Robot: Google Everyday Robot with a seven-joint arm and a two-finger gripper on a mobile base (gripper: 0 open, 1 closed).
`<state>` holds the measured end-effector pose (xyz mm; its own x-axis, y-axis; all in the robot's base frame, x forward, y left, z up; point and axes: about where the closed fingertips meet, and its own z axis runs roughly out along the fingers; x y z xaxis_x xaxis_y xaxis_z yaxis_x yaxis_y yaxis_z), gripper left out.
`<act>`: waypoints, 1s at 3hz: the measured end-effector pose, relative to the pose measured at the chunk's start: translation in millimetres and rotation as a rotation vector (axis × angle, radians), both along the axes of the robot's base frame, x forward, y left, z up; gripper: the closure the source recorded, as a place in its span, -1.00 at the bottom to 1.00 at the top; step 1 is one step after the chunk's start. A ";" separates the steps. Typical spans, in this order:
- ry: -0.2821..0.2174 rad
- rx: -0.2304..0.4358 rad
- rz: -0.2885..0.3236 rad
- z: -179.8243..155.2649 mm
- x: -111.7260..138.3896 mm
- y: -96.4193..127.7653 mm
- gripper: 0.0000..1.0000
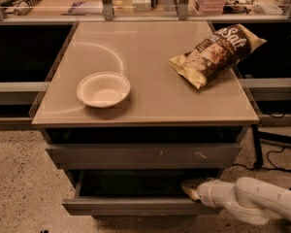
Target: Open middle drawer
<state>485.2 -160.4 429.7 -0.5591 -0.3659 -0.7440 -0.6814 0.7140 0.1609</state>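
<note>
The middle drawer [136,206] is shown in plain grey, and the drawer front above [145,155] in grey flecked with pale scratches. The gripper [190,189], seen at the middle drawer's right end, is coloured tan, and its arm [254,200] white. A cream bowl [103,89] and a brown-and-tan chip bag [216,55] with white lettering are set on a beige tabletop [150,42]. The floor [19,178] is speckled.
</note>
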 end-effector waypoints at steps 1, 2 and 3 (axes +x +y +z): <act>0.000 0.000 0.000 0.0 0.0 0.0 1.00; 0.036 -0.015 0.027 -6.5 -5.2 3.7 1.00; 0.097 -0.041 0.069 -17.1 -23.6 9.1 1.00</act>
